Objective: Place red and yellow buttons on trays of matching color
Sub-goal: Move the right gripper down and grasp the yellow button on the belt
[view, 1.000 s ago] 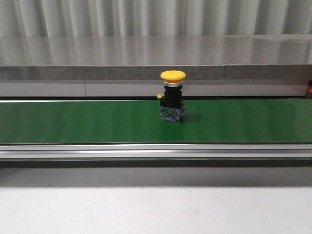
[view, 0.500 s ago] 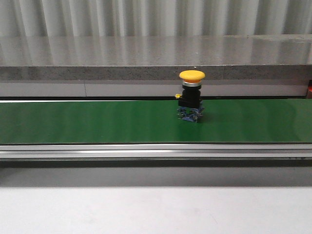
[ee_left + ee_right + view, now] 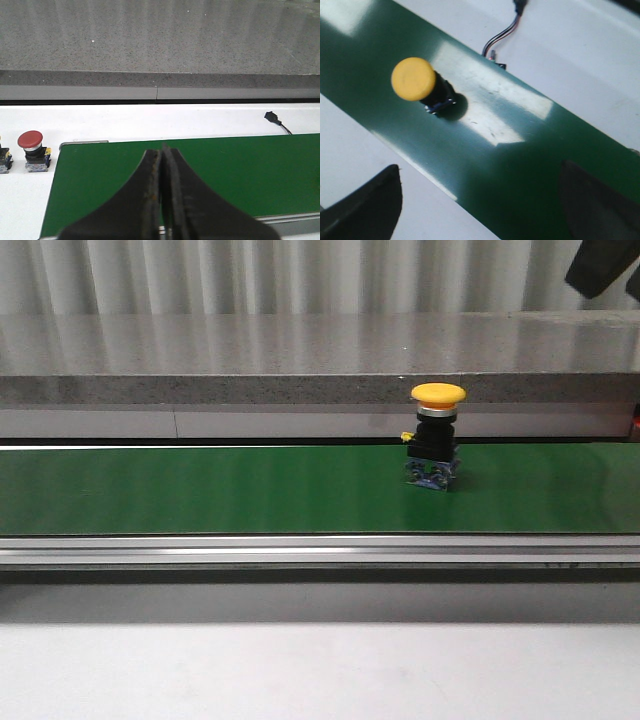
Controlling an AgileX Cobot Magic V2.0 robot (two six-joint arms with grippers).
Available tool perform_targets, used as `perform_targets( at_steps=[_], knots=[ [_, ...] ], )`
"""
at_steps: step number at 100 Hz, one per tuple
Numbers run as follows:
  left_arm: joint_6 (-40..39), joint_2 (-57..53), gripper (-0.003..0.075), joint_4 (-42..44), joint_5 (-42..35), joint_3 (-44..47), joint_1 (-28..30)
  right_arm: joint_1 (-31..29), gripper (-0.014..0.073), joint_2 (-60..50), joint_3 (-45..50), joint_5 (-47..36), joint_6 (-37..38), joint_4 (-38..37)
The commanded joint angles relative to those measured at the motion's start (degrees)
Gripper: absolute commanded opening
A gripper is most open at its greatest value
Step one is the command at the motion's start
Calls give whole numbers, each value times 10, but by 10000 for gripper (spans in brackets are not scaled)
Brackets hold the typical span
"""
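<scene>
Left wrist view: red button [image 3: 30, 150] beside green belt [image 3: 240, 175]

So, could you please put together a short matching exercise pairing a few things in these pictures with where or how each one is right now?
Things:
1. yellow button
2. red button
3. left tool
4. right tool

States:
A. fingers pressed together, holding nothing
B. standing upright on the green belt
C. fingers spread wide above the belt
D. standing on the white surface beside the belt's end

Pairs: 1-B, 2-D, 3-A, 4-C
</scene>
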Motion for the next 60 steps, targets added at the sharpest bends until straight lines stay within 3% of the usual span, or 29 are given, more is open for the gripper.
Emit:
perform_targets(
  at_steps=[1, 24, 60],
  knots=[
    [0, 2, -20, -14, -41, -15, -5, 18, 627, 1, -15, -7, -12, 13],
    [0, 2, -20, -14, -41, -15, -5, 72, 627, 55, -15, -14, -12, 13],
    [0, 2, -20, -14, -41, -15, -5, 100, 607, 122, -15, -126, 3, 12]
  ],
)
